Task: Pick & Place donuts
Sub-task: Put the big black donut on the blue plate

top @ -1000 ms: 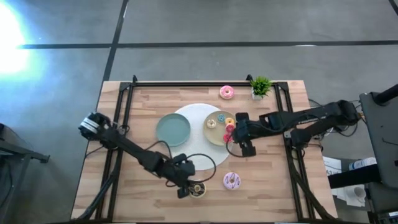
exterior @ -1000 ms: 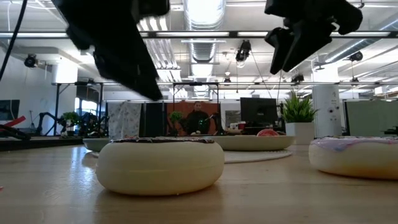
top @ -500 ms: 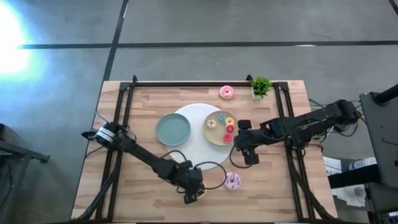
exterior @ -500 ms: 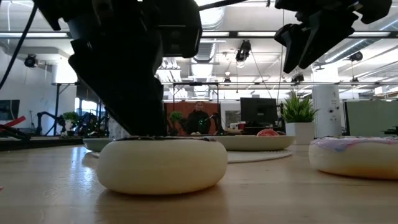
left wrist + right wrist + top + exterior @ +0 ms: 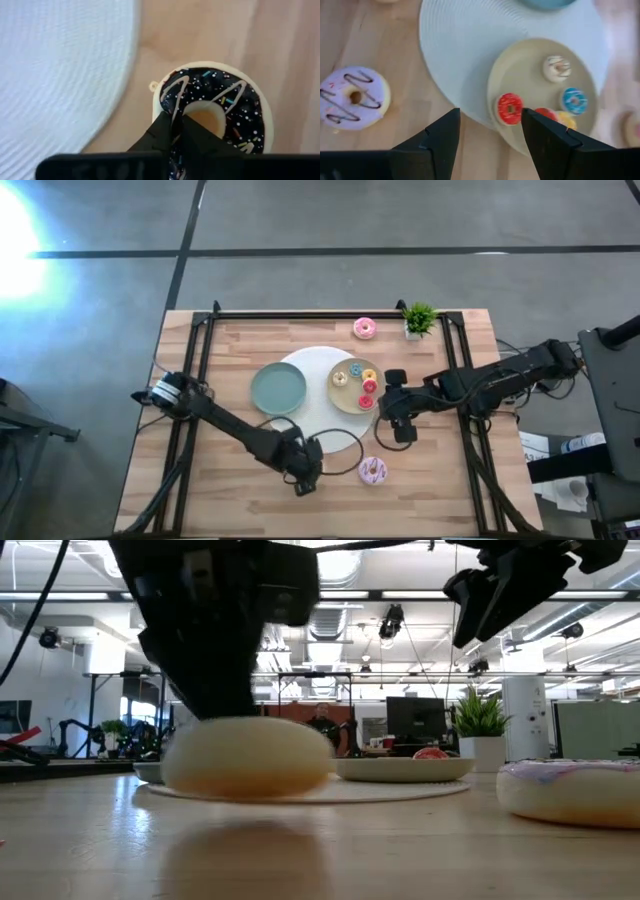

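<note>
Chocolate-iced donut (image 5: pixel 215 117), glossy and sprinkled on a cream ring, has lifted off the wood since 0.5 s ago, pinched by the left gripper (image 5: pixel 177 131); right gripper (image 5: pixel 490 131) hovers spread, empty.

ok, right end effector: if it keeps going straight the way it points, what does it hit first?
Probably the small red donut at the rim of the tan plate: in the right wrist view it sits between the open fingers of the right end effector. Depth is unclear, so this is a hedged guess.
</note>
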Available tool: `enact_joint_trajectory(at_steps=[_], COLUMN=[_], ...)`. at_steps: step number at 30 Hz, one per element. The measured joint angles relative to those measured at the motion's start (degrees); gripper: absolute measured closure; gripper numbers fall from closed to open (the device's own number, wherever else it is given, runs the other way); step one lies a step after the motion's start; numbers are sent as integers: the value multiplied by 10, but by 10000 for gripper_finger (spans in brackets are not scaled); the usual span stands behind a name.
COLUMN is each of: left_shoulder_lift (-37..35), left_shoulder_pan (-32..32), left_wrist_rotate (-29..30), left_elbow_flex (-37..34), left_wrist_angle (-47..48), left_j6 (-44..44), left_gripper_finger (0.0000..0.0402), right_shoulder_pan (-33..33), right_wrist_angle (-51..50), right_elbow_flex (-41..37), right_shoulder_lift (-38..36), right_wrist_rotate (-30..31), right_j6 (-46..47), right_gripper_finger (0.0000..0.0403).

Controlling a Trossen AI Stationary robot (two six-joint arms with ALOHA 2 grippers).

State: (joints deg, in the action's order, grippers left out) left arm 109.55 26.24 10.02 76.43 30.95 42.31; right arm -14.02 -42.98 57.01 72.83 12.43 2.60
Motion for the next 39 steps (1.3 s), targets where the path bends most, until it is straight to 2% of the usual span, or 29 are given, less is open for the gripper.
enact_joint_trajectory(at_steps=[5, 8, 11, 15, 19, 23, 26, 30, 34, 39], left_shoulder_lift=[-80, -146, -213, -278, -309, -311, -307, -304, -306, -308], left_shoulder_pan=[-25, -64, -128, -240, -334, -396, -419, -430, -429, -425], left_wrist_rotate=[54, 102, 134, 125, 98, 90, 74, 72, 58, 49], left_elbow_flex=[30, 26, -12, -113, -215, -291, -326, -343, -341, -301], left_wrist_angle=[183, 249, 285, 257, 187, 97, 35, 31, 46, 87], left_j6=[-9, -13, -15, -59, -100, -136, -171, -183, -183, -178], left_gripper_finger=[400, 400, 401, 401, 401, 401, 401, 385, 342, 287], right_shoulder_pan=[0, 1, 6, 22, 39, 48, 54, 70, 83, 83], right_wrist_angle=[-1, 2, 11, 40, 47, 49, 49, 48, 47, 42], right_elbow_flex=[0, 0, -4, -21, -32, -32, -31, -31, -31, -33], right_shoulder_lift=[-36, -61, -77, -75, -54, -37, -32, -34, -34, -34], right_wrist_rotate=[57, 92, 112, 116, 115, 115, 109, 67, 15, -11], right_j6=[-8, -1, 18, 60, 103, 123, 146, 179, 184, 166], right_gripper_finger=[199, 199, 199, 199, 199, 199, 199, 199, 199, 199])
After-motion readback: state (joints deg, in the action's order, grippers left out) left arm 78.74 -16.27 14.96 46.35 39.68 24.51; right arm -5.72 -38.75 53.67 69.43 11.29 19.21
